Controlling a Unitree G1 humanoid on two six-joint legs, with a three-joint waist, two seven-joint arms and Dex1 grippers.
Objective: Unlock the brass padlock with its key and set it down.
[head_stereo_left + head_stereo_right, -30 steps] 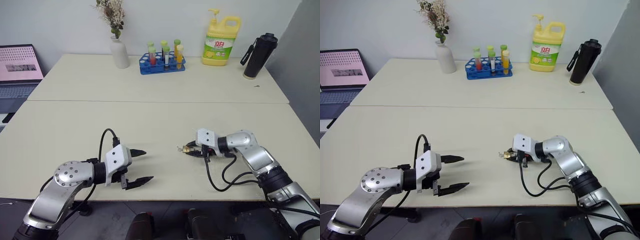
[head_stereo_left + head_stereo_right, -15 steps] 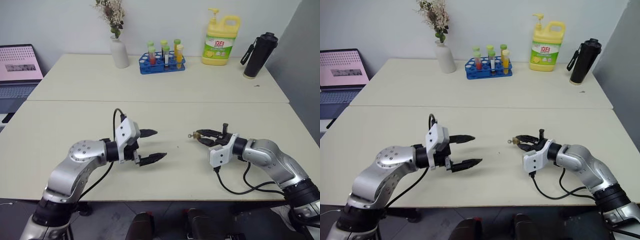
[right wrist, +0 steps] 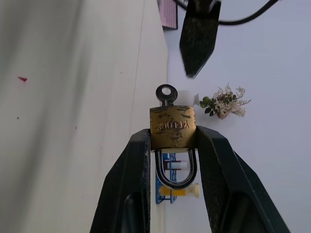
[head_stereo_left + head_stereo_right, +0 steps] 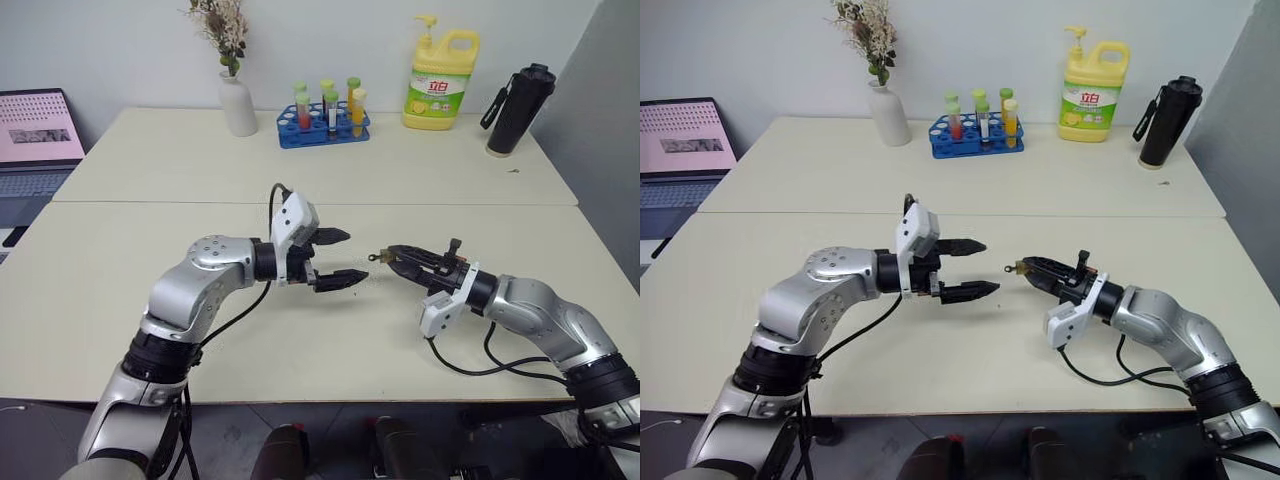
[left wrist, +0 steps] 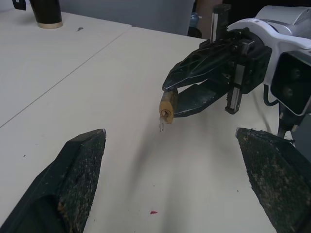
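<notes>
My right gripper (image 4: pixel 392 254) hovers above the cream table (image 4: pixel 300 330), pointing toward the left arm, shut on the brass padlock (image 3: pixel 172 127). Its two black fingers (image 3: pixel 138 160) clamp the golden body from both sides, and the silvery shackle (image 3: pixel 163 170) lies back between them. The key (image 3: pixel 166 93) sticks out of the padlock's free end, its round bow facing my left gripper (image 4: pixel 355 256). The left gripper is open, level with the padlock and a short gap away from it. In the left wrist view the padlock (image 5: pixel 168 104) and key (image 5: pixel 161 126) sit between its spread fingertips, farther off.
At the back of the far table stand a white vase (image 4: pixel 238 104), a blue test-tube rack (image 4: pixel 325 128), a yellow detergent bottle (image 4: pixel 441 82) and a black bottle (image 4: pixel 520 110). A laptop (image 4: pixel 38 135) sits off the left edge. A seam (image 4: pixel 300 203) joins the two tables.
My left gripper rose and moved right, up to the padlock. My right gripper lifted off the table and rolled over, still holding the padlock.
</notes>
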